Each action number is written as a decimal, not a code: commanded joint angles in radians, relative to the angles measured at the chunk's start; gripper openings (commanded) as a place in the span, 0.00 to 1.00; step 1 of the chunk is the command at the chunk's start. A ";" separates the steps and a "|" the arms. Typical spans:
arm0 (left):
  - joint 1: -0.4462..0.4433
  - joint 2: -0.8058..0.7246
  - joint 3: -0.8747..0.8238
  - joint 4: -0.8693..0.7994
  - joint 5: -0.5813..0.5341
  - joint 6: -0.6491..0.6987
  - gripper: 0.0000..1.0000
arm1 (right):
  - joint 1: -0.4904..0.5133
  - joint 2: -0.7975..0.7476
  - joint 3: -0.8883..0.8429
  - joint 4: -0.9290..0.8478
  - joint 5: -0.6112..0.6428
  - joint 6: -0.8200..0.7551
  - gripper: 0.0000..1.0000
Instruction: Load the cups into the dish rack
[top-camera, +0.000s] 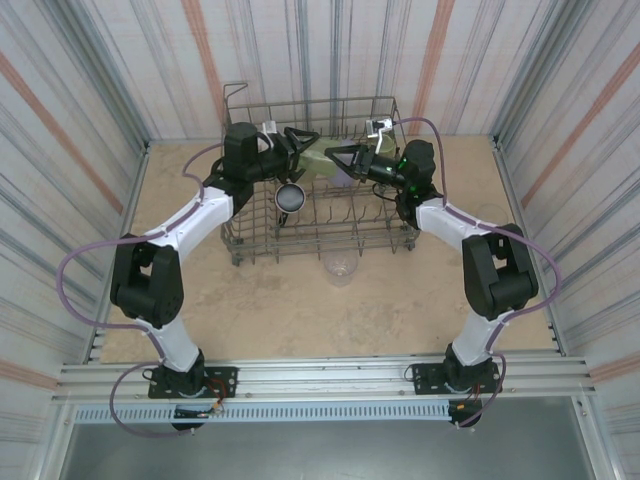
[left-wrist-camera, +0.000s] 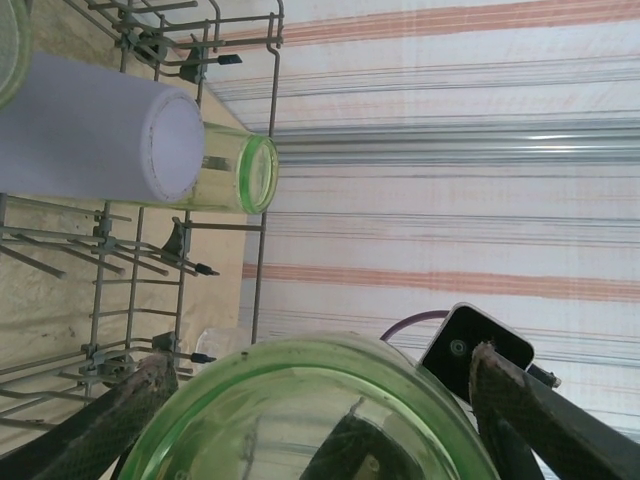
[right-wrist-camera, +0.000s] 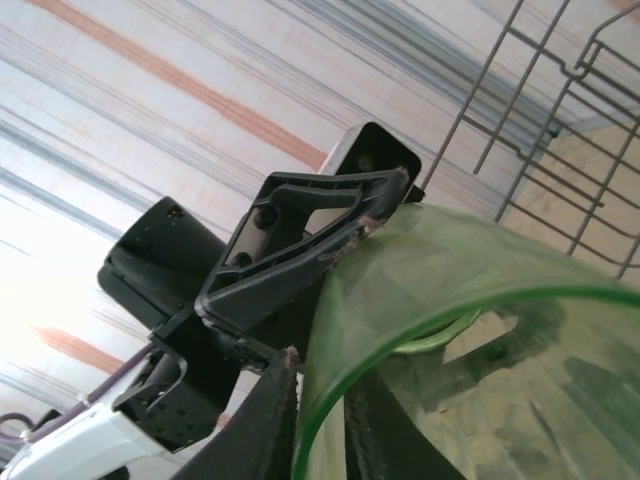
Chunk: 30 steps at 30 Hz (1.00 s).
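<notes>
**Current state.** The yellow-green cup (top-camera: 322, 160) is suspended above the dish rack (top-camera: 310, 103), near the rack's 12 o'clock edge, between the two grippers.

**Left gripper** (top-camera: 308, 150): the jaws stand wide, one finger on each side of the cup body. Both fingers lie against its wall, so the cup is gripped across its width.

**Right gripper** (top-camera: 341, 160): the jaws stand narrow and straddle the cup's rim, one finger outside the wall and one inside. Whether they are pressing on the wall cannot be told.

**Governing relation.** In the top view the cup lies at 3 o'clock from the left gripper and at 9 o'clock from the right gripper. Its long axis runs roughly along the 9-to-3 line, with the open end toward the right gripper. Both arms are equally close, and the cup is at both sets of fingers.

**Other cups.** A dark cup (top-camera: 291, 196) sits in the rack at 7 o'clock from the held cup. A clear cup (top-camera: 340, 268) stands on the table (top-camera: 250, 310) at the rack's 6 o'clock edge.
</notes>
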 joint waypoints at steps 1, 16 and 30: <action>-0.014 -0.018 0.004 0.021 0.028 0.032 0.00 | 0.010 -0.058 -0.004 -0.085 0.018 -0.106 0.33; -0.013 0.056 0.197 -0.193 0.018 0.259 0.00 | -0.033 -0.208 -0.015 -0.539 0.074 -0.287 0.99; -0.060 0.131 0.450 -0.579 -0.215 0.699 0.00 | -0.113 -0.394 -0.048 -0.909 0.201 -0.501 0.99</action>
